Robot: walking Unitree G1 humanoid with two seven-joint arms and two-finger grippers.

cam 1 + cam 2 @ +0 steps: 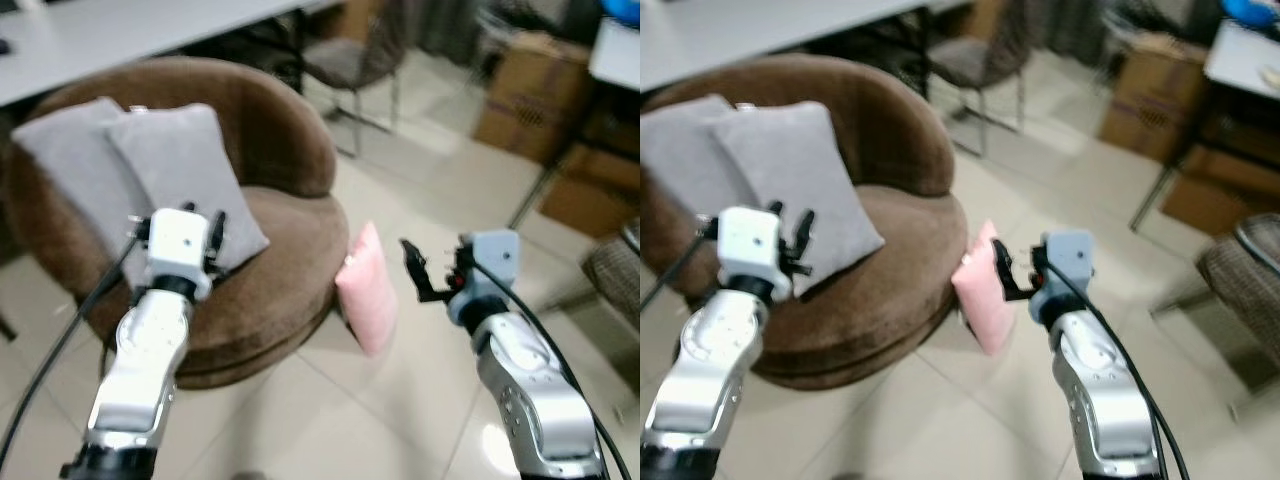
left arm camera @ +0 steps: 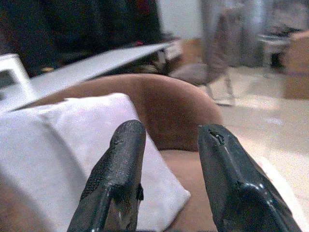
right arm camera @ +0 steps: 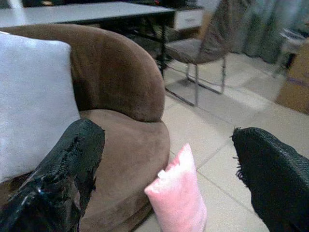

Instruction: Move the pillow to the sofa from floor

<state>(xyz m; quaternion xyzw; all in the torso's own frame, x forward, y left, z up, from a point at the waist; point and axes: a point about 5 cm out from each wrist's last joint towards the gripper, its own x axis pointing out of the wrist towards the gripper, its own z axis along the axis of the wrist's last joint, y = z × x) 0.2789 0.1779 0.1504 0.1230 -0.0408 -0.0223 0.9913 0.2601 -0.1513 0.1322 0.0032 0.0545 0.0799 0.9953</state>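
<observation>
A pink pillow stands on the tiled floor, leaning against the front right side of a round brown sofa chair. My right gripper is open, raised just to the right of the pillow and apart from it; the pillow lies between its wide-spread fingers in the right wrist view. My left gripper is open with nothing in it, held over the sofa seat in front of two grey cushions.
A grey table runs behind the sofa. A metal-legged chair stands at the back, cardboard boxes at the far right. Another chair sits at the right edge. Bare tiled floor lies in front.
</observation>
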